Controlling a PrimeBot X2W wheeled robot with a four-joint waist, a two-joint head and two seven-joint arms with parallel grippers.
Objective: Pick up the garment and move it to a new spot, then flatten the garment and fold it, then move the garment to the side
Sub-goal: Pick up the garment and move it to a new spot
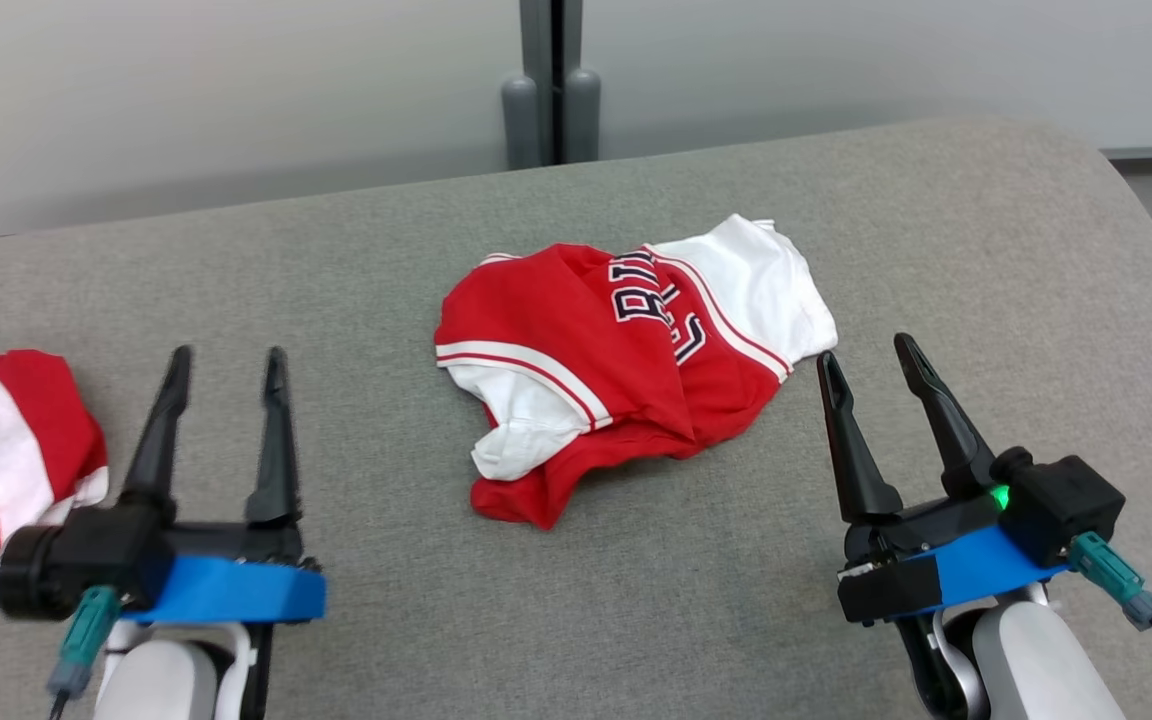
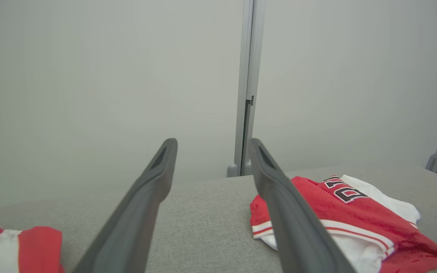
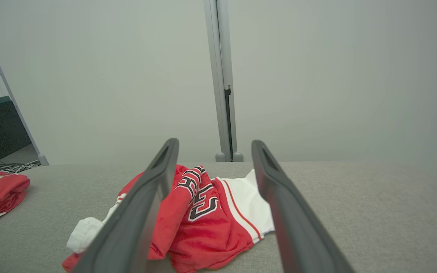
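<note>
Both spread, empty: left end effector (image 1: 228, 352), right end effector (image 1: 864, 348) | garment (image 1: 616, 350) centred on table (image 1: 936, 230)

Head view high, facing down, 2 wrist views low, sharing garment (image 1: 626, 350)

Garments, red and white: two. The crumpled garment (image 1: 626, 350) lies mid-counter; the second garment (image 1: 6, 460) lies at the counter's left edge. Claws: two, the left claw (image 1: 228, 358) and the right claw (image 1: 866, 350), each with two dark fingers, four in all. Grey counter (image 1: 636, 620): one. Rounded grey posts (image 1: 522, 120) beyond the far edge: two, side by side.
</note>
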